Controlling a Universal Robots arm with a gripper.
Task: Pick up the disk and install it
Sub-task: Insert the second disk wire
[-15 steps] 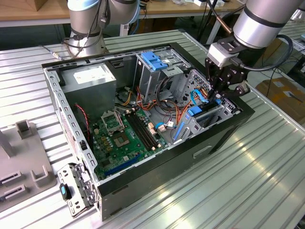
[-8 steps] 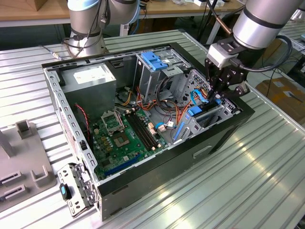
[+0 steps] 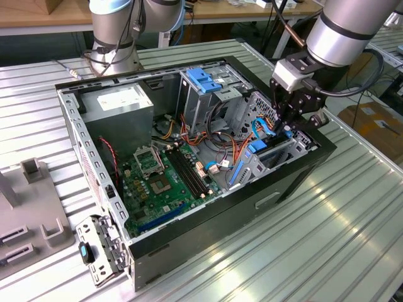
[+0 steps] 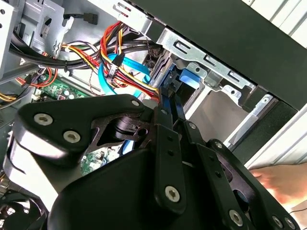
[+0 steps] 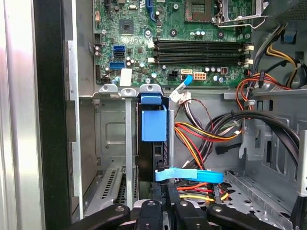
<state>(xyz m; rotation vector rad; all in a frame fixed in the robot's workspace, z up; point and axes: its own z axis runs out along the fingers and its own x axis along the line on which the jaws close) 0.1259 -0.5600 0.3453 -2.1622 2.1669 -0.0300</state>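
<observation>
The disk (image 5: 154, 125) stands on edge in a narrow metal bay at the front corner of the open computer case (image 3: 296, 182), its bright blue carrier frame facing up. In the exterior view the disk's blue edge (image 3: 257, 148) shows just below my gripper (image 3: 286, 129), which reaches down into that bay. In both wrist views the two thin black fingers lie close together on the carrier's edge, so my gripper (image 5: 168, 189) is shut on the disk. The second wrist view has the gripper (image 4: 168, 103) pinching next to the blue frame (image 4: 188, 79).
Bundles of red, yellow and black cables (image 5: 201, 134) and a blue flat cable (image 5: 189, 175) crowd the bay. A grey drive cage with a blue latch (image 3: 204, 78), the motherboard (image 3: 164, 182) and power supply (image 3: 119, 104) fill the case. A second arm's base (image 3: 113, 38) stands behind. A hand (image 4: 278, 179) rests outside the case.
</observation>
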